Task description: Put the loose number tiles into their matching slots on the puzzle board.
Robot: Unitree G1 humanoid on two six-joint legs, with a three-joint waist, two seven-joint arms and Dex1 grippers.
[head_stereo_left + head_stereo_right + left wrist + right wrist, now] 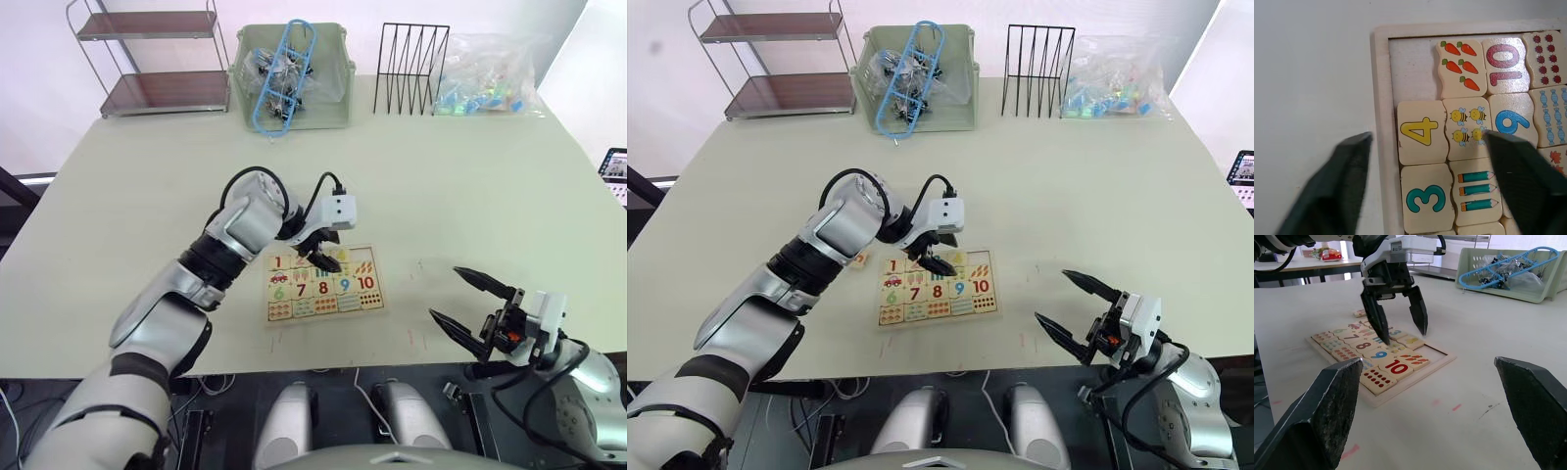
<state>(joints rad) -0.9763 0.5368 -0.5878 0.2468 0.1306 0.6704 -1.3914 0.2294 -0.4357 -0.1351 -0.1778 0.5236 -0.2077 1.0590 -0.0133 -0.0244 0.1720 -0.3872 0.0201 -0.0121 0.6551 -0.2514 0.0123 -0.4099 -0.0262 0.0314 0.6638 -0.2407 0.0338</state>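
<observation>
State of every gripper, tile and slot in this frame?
left gripper: jaws open, empty, over the board
right gripper: jaws open, empty
puzzle board: flat, top row incomplete
corner slot: bare
4 tile: seated
3 tile: seated
loose tile: lying outside the board

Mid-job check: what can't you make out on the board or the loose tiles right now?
- Slot for 2: the left gripper partly covers it in the right eye view, and the left wrist view's edge cuts the row off past the 3 tile.
- Loose tile beside the puzzle board: numeral too small, partly behind the left arm.
</observation>
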